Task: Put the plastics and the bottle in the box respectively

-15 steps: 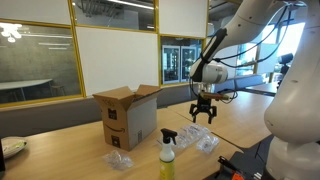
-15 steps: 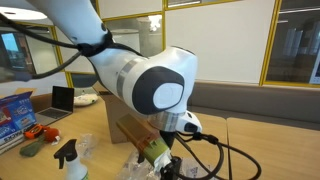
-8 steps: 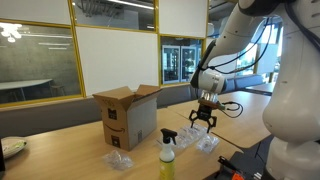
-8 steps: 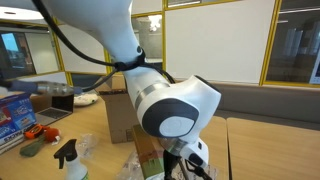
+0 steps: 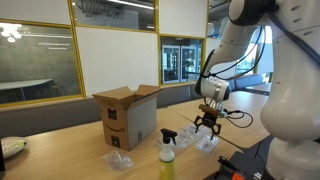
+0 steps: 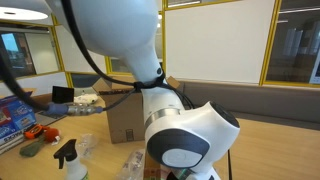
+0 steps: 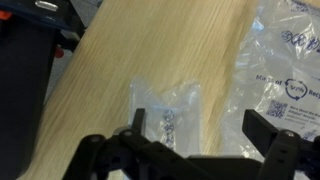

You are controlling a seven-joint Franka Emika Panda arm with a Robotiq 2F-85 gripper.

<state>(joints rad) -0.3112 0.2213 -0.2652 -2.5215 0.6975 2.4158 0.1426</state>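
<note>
Wooden tables, glass partitions (image 5: 35,60).

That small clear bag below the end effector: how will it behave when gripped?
The small clear bag looks thin and wrinkled, so probably floppy and light. Its glossy film may slip on the smooth table. Nothing inside could shift.

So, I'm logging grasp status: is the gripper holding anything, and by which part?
Nothing is held: the gripper is open, fingers apart, above the small plastic bag.
</note>
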